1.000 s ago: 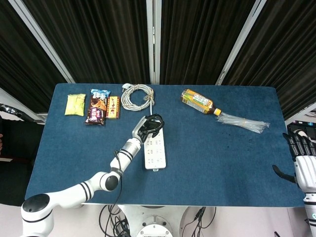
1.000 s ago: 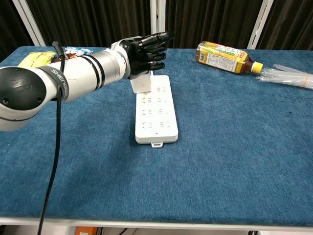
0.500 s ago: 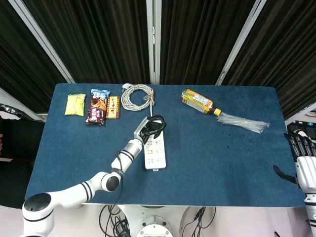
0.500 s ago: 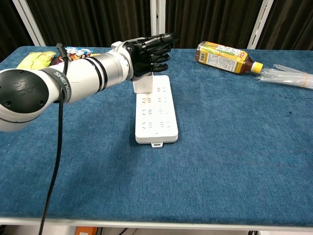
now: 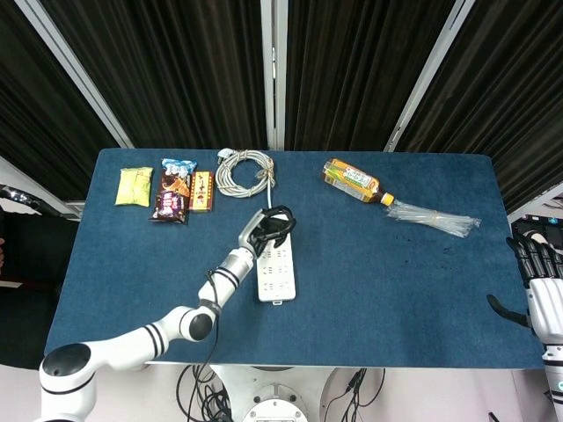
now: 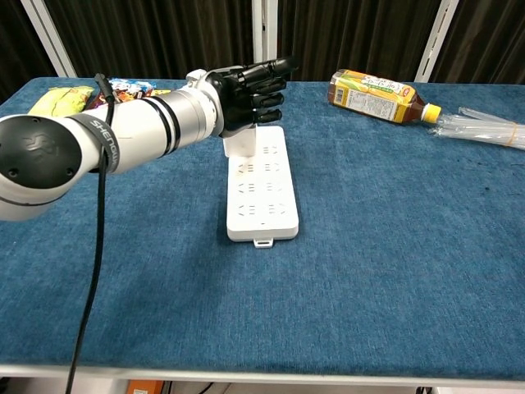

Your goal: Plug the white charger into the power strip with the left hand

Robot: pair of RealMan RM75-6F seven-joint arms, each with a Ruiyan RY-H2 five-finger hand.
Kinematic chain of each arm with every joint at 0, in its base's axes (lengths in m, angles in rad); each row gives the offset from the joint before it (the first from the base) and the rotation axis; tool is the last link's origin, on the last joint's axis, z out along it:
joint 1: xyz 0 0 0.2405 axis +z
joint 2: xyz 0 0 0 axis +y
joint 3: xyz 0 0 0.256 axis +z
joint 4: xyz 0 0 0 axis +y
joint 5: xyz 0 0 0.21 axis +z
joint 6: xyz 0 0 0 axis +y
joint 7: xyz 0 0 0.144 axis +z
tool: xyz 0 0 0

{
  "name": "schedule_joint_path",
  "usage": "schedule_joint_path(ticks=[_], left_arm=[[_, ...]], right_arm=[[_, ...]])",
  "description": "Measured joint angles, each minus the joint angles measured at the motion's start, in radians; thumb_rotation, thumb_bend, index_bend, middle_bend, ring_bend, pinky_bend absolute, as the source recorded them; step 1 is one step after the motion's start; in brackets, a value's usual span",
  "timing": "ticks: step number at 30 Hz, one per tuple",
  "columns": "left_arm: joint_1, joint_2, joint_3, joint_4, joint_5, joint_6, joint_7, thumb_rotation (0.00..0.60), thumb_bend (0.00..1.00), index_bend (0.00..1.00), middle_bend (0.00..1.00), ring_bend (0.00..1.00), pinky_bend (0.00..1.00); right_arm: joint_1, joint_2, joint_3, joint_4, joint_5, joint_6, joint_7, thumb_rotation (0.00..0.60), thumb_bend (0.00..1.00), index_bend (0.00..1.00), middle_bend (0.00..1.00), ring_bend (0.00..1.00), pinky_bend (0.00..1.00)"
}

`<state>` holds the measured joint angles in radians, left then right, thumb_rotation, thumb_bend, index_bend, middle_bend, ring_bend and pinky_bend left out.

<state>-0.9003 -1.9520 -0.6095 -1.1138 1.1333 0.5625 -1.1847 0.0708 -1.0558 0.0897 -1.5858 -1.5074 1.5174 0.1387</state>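
A white power strip (image 6: pixel 263 191) (image 5: pixel 276 272) lies lengthwise near the table's middle. My left hand (image 6: pixel 249 93) (image 5: pixel 269 226), black-fingered, grips the white charger (image 6: pixel 239 141) over the strip's far end. The charger's lower edge sits at the strip's far sockets; whether its prongs are in I cannot tell. In the head view the hand hides the charger. My right hand (image 5: pixel 541 286) stays at the table's right edge, fingers apart and holding nothing.
A coiled white cable (image 5: pixel 245 170) lies at the back, running to the strip. Snack packets (image 5: pixel 173 191) sit at the back left. A tea bottle (image 6: pixel 379 96) (image 5: pixel 355 181) and a clear plastic bundle (image 5: pixel 435 219) lie at the back right.
My left hand has shifted slightly to the right with the charger, settling it over the strip's far end. The right hand has stayed put.
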Motion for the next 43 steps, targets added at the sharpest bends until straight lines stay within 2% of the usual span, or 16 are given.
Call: schedule_joint_path(ticks=[3, 6, 9, 13, 15, 18, 25, 27, 30, 33, 37, 43], left_arm=[[0.009, 0.021, -0.009, -0.037, 0.012, 0.022, -0.005, 0.600, 0.56, 0.85, 0.89, 0.82, 0.88], [0.025, 0.060, -0.014, -0.089, 0.038, 0.054, 0.001, 0.600, 0.57, 0.75, 0.79, 0.73, 0.82], [0.047, 0.124, -0.004, -0.137, 0.093, 0.097, 0.037, 0.600, 0.55, 0.60, 0.64, 0.57, 0.61], [0.081, 0.193, 0.025, -0.170, 0.155, 0.176, 0.160, 0.600, 0.50, 0.49, 0.52, 0.42, 0.43], [0.103, 0.221, 0.043, -0.178, 0.178, 0.233, 0.267, 0.600, 0.38, 0.43, 0.47, 0.36, 0.31], [0.141, 0.262, 0.072, -0.187, 0.203, 0.321, 0.470, 0.600, 0.22, 0.38, 0.40, 0.29, 0.22], [0.297, 0.401, 0.170, -0.245, 0.238, 0.563, 1.005, 0.600, 0.09, 0.23, 0.23, 0.12, 0.04], [0.366, 0.461, 0.214, -0.273, 0.239, 0.635, 1.146, 0.600, 0.07, 0.20, 0.19, 0.09, 0.01], [0.486, 0.561, 0.287, -0.332, 0.233, 0.730, 1.290, 0.600, 0.07, 0.19, 0.17, 0.07, 0.00], [0.598, 0.660, 0.366, -0.405, 0.228, 0.810, 1.355, 0.600, 0.07, 0.19, 0.17, 0.07, 0.00], [0.705, 0.733, 0.453, -0.481, 0.232, 0.901, 1.375, 0.600, 0.07, 0.19, 0.16, 0.07, 0.00], [0.810, 0.752, 0.550, -0.544, 0.288, 0.994, 1.363, 0.600, 0.06, 0.16, 0.12, 0.04, 0.00]], right_arm=[[-0.001, 0.001, 0.000, -0.001, -0.001, 0.003, 0.002, 0.600, 0.13, 0.00, 0.02, 0.00, 0.00], [-0.002, 0.004, 0.000, -0.001, -0.004, 0.005, 0.004, 0.600, 0.13, 0.00, 0.02, 0.00, 0.00], [-0.002, 0.009, -0.001, 0.002, -0.008, 0.005, 0.005, 0.600, 0.13, 0.00, 0.02, 0.00, 0.00], [0.002, 0.018, -0.006, 0.002, -0.016, -0.005, 0.006, 0.600, 0.13, 0.00, 0.02, 0.00, 0.00], [0.007, 0.023, -0.010, 0.003, -0.021, -0.018, 0.008, 0.600, 0.14, 0.00, 0.02, 0.00, 0.00], [0.016, 0.025, -0.014, 0.012, -0.025, -0.034, 0.017, 0.600, 0.15, 0.00, 0.02, 0.00, 0.00], [0.032, 0.011, -0.018, 0.056, -0.041, -0.049, 0.046, 0.600, 0.15, 0.00, 0.02, 0.00, 0.00], [0.035, 0.004, -0.018, 0.071, -0.042, -0.051, 0.057, 0.600, 0.15, 0.00, 0.02, 0.00, 0.00], [0.039, -0.006, -0.017, 0.093, -0.041, -0.054, 0.078, 0.600, 0.15, 0.00, 0.02, 0.00, 0.00], [0.044, -0.021, -0.016, 0.114, -0.042, -0.053, 0.083, 0.600, 0.15, 0.00, 0.02, 0.00, 0.00], [0.049, -0.041, -0.016, 0.135, -0.056, -0.044, 0.086, 0.600, 0.15, 0.00, 0.01, 0.00, 0.00], [0.047, -0.058, -0.025, 0.138, -0.066, -0.034, 0.067, 0.600, 0.15, 0.00, 0.00, 0.00, 0.00]])
